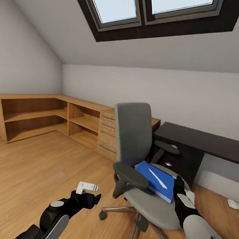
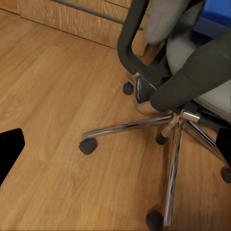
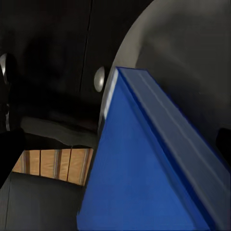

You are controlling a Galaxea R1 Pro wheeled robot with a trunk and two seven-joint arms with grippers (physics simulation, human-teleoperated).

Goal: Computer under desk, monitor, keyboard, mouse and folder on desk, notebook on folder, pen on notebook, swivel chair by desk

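Observation:
The grey swivel chair (image 1: pixel 135 131) stands on the wood floor left of the black desk (image 1: pixel 207 141), its back toward the wall. A blue folder (image 1: pixel 156 179) lies on the seat with a white pen (image 1: pixel 158 178) on top; I cannot tell a notebook apart from it. My right gripper (image 1: pixel 180 187) is at the folder's right edge, open, with the blue corner (image 3: pixel 144 183) between its fingers. My left gripper (image 1: pixel 94 198) hangs open over the floor in front of the chair's silver star base (image 2: pixel 173 120). Computer, monitor, keyboard and mouse are out of view.
A wooden L-shaped shelf unit (image 1: pixel 40 118) with drawers runs along the left and back walls. The desk's black drawer unit (image 1: pixel 178 158) with round silver knobs sits just behind the chair. A white object (image 1: pixel 236 205) lies on the floor at right.

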